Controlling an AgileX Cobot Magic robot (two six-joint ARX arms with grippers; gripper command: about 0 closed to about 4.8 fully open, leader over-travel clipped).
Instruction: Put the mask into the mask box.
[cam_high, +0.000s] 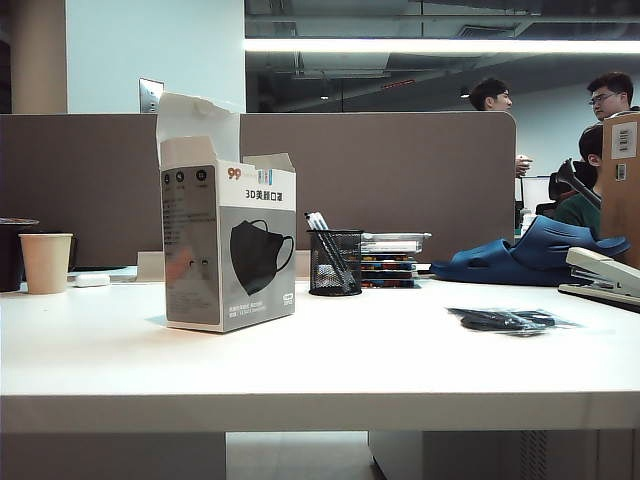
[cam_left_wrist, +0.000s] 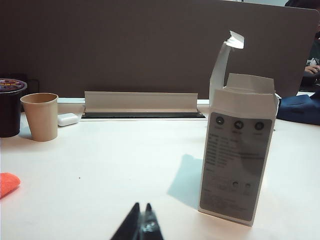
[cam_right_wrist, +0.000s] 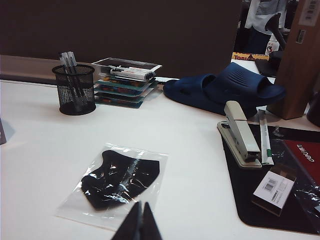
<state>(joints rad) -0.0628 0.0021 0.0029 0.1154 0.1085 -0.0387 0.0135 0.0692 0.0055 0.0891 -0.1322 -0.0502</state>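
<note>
The mask box (cam_high: 229, 250) stands upright on the white table, left of the middle, its top flaps raised; its grey side (cam_left_wrist: 239, 159) fills part of the left wrist view. The mask (cam_high: 508, 320), black in a shiny clear wrapper, lies flat on the table at the right; the right wrist view shows the mask (cam_right_wrist: 120, 178) close in front of my right gripper (cam_right_wrist: 139, 205). That gripper is shut and holds nothing. My left gripper (cam_left_wrist: 142, 206) is also shut and empty, well above bare table, short of the box. Neither gripper appears in the exterior view.
A black mesh pen cup (cam_high: 335, 262) and stacked trays (cam_high: 392, 258) stand behind the middle. A blue clog (cam_high: 530, 255), a stapler (cam_right_wrist: 240, 134), a black mat (cam_right_wrist: 280, 185) and a brown box (cam_right_wrist: 300, 55) crowd the right. A paper cup (cam_left_wrist: 41, 116) and a dark cup (cam_left_wrist: 10, 105) sit at the left.
</note>
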